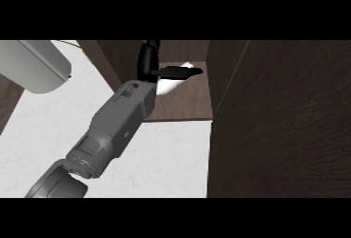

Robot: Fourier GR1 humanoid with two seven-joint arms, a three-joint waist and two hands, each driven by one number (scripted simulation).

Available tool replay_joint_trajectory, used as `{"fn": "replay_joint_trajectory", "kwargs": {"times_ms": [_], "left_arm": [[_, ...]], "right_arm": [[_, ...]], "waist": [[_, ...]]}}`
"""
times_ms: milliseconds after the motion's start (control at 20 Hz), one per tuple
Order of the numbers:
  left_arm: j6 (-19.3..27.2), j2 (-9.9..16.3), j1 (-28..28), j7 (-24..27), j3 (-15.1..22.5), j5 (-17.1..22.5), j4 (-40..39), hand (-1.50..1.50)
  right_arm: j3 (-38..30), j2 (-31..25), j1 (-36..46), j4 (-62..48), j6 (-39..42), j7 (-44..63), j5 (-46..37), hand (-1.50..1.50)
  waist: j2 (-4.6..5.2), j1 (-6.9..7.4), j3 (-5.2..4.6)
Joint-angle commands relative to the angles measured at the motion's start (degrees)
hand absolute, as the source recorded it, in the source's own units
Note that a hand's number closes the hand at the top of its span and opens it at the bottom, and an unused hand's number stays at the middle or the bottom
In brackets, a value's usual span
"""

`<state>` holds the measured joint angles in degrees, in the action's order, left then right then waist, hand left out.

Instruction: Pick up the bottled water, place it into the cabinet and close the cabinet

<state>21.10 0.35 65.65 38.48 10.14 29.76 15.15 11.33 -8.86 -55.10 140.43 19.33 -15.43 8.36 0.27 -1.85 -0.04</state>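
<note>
The bottled water (166,86) shows as a white shape inside the open dark wood cabinet (185,109), lying on its shelf. My left hand (171,72) reaches into the cabinet from the lower left on its grey forearm (113,125). Its black fingers curl across the bottle and hide the bottle's middle. The cabinet door (288,121) stands open as a big dark panel filling the right side. My right hand is out of sight.
The white speckled counter (165,158) spreads below and left of the cabinet. A pale grey rounded appliance (37,65) sits at the top left. A dark wood strip (8,102) runs along the left edge.
</note>
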Motion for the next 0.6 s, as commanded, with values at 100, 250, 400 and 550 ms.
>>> {"fn": "replay_joint_trajectory", "kwargs": {"times_ms": [100, 250, 400, 550], "left_arm": [[-1.12, -0.34, -6.1, -2.93, 2.64, 0.51, 9.01, -1.5], [-2.77, -0.34, -12.23, -2.69, 7.36, 3.0, 15.52, -1.5], [-5.58, -0.35, -17.34, -3.53, 9.93, 5.13, 22.26, -1.5], [-7.32, -0.35, -21.44, -3.54, 13.66, 8.03, 28.27, -1.5]], "right_arm": [[2.18, 1.39, -0.15, 4.97, -2.38, 5.02, 0.25, -1.5], [0.7, 0.56, 1.53, 5.06, -2.12, 5.48, 2.4, -1.5], [0.23, 0.94, -1.4, 4.43, -2.08, 3.35, 2.58, -1.5], [0.82, -0.34, -0.61, 8.2, -2.67, 7.55, 2.76, -1.5]], "waist": [[-0.74, 1.97, 0.01], [-0.69, 1.72, 0.02], [-0.93, 1.53, 0.03], [-0.61, 1.27, -0.01]]}}
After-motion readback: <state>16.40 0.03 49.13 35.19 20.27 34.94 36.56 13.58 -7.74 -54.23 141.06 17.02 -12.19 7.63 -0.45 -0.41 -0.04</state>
